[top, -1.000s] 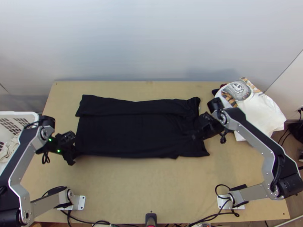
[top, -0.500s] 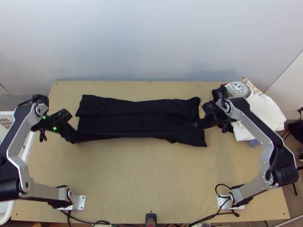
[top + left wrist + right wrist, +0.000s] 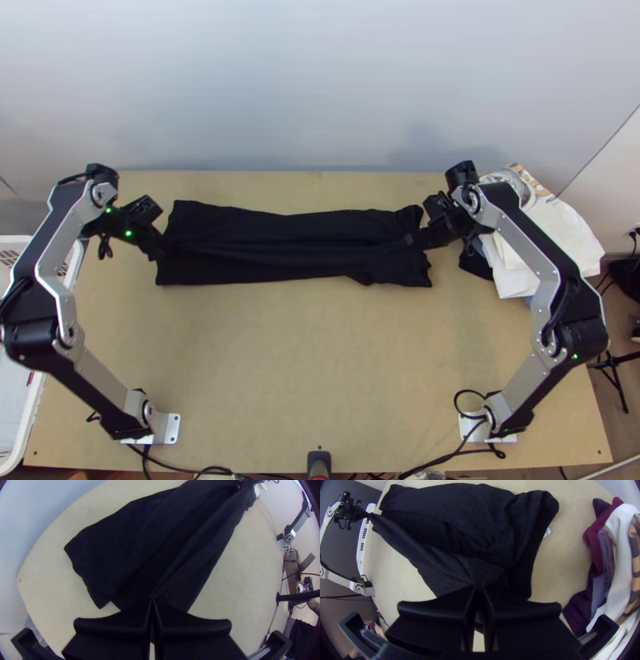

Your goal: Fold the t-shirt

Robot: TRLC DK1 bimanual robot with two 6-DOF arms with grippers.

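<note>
The black t-shirt [image 3: 296, 240] lies as a long narrow strip across the table's back half, its near edge folded over toward the back. At its left end is my left gripper [image 3: 160, 248], and at its right end my right gripper [image 3: 416, 240]. In the left wrist view, the left gripper [image 3: 152, 601] is shut on the shirt [image 3: 160, 540], with creases running out from the fingertips. The right wrist view has the right gripper [image 3: 479, 588] shut on the shirt [image 3: 460, 520], a pulled ridge of cloth stretching toward the other gripper. A small white tag sticks out at the shirt's edge.
A pile of clothes [image 3: 552, 240], white on top, lies at the table's back right, close beside the right gripper. A white basket [image 3: 24, 400] stands off the table's left side. Cables run along the near edge between the arm bases.
Both grippers have moved toward the back of the table with the shirt's near edge, the right one first shifting slightly right. The shirt's outline is now much narrower from front to back.
</note>
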